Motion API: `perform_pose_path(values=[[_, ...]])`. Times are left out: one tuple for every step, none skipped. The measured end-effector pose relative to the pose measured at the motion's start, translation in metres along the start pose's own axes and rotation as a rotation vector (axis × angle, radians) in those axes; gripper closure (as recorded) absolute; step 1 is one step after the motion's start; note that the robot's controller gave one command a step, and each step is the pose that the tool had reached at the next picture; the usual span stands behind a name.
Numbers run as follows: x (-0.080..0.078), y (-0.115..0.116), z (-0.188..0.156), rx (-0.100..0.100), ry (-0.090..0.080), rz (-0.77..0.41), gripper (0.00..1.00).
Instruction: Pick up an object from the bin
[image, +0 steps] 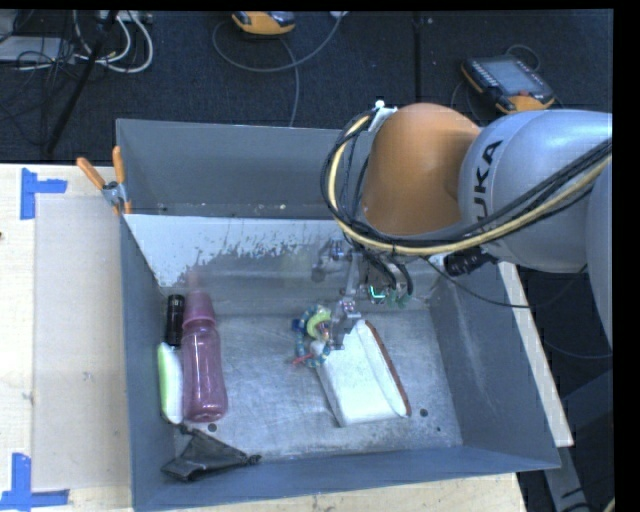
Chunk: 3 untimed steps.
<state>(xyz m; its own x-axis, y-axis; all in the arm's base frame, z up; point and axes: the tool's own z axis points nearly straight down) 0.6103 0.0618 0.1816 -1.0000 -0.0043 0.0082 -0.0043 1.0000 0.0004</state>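
Your claw (343, 322) hangs low at the middle of the bin (240, 180), just beside the small multicoloured toy (313, 335) and the white pad (362, 385), so the toy is likely the nearest pick; clenched or released, can't tell.

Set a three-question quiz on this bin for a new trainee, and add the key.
1. True or false: the pink bottle lies by the left wall of the bin, as the view shows it.
2. Which lies nearest the gripper? A) the small multicoloured thing; B) the pink bottle; C) the dark thing in the near left corner.
3. Fill in: in the view, the white flat thing lies to the ___ of the bottle.
Key: 1 true; 2 A; 3 right.
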Motion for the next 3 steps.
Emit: perform_pose_path(values=[[-0.002,0.0,-0.005,-0.001,-0.008,0.001,0.0],[-0.001,-0.028,0.047,0.0,-0.013,-0.017,0.0],[-0.007,-0.101,0.071,-0.003,-0.025,0.011,1.0]])
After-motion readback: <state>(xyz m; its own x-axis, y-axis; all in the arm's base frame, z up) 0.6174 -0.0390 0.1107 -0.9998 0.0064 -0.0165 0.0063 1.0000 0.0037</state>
